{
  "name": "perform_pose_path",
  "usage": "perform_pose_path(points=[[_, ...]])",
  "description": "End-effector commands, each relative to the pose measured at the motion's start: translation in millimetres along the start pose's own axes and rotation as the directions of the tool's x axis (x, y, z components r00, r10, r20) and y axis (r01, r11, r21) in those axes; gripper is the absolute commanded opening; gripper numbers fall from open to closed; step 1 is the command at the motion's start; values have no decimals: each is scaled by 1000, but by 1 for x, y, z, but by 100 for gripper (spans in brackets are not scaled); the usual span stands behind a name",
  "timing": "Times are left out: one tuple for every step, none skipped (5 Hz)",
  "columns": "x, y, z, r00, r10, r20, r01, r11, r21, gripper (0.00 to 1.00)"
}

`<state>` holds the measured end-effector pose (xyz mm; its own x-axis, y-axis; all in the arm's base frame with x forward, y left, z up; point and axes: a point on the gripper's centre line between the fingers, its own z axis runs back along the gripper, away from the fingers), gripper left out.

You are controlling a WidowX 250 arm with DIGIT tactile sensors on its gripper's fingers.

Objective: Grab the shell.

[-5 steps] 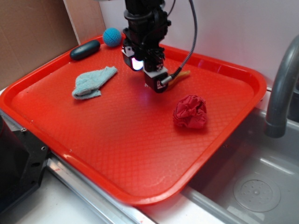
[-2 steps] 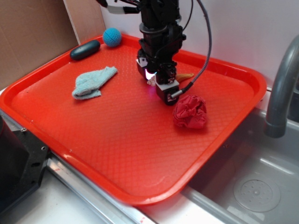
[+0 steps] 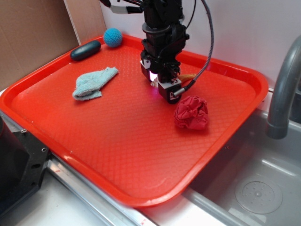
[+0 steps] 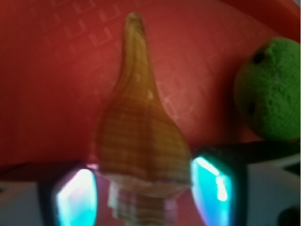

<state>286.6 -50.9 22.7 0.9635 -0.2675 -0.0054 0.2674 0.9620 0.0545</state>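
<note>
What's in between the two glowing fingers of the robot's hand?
The shell. The wrist view shows its wide ribbed end between the hand's fingers, its pointed tail stretching away over the red tray.

Exterior looks down front; wrist close above tray [image 3: 94, 141]

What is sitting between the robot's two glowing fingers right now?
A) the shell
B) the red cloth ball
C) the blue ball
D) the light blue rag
A: in the wrist view the striped shell lies with its wide end between the fingers of the gripper, its pointed tail aimed away.
</note>
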Motion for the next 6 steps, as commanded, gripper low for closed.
perform_pose_path(points=[[-46,43,74,966,257,-10,-257,966,-21,0],[-88,55,121,951,310,13,-309,948,-72,0],[-116,51,170,937,345,56,-343,938,-35,0],[-123,37,195,944,320,80,-319,947,-27,0],[-127,20,203,955,280,102,-281,960,-4,0],[-133,11,207,961,247,120,-248,969,-9,0]])
